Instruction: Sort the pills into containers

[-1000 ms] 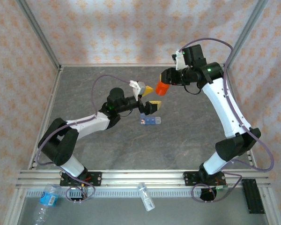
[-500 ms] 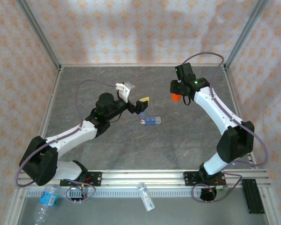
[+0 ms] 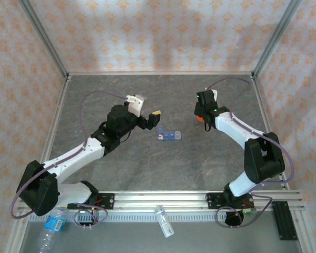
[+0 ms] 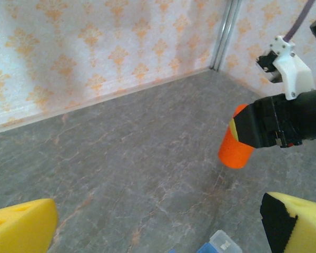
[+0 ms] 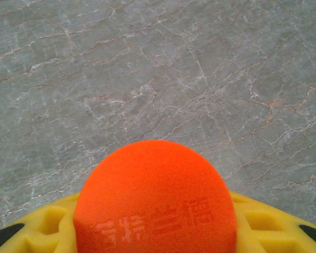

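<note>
The orange vial (image 4: 236, 150) is gripped by the right fingers (image 5: 253, 221) right of centre in the top view, low over the desk (image 3: 121, 174), presumably for setting down. The left fingers (image 4: 21, 229) are spread wide and empty just upper left of the blue pill-organizer strip (image 3: 169, 135) at centre, seemingly ready to assist.

This is looking like a robotics lab test cell: a slotted aluminium rail (image 3: 163, 198) is running along the bottom of the frame, carrying the left arm (image 3: 79, 153) and right arm (image 3: 234, 126). Metal corner posts (image 3: 43, 37) and patterned backdrop walls (image 3: 158, 31) are enclosing the grey stone-look bench (image 3: 147, 168).
</note>
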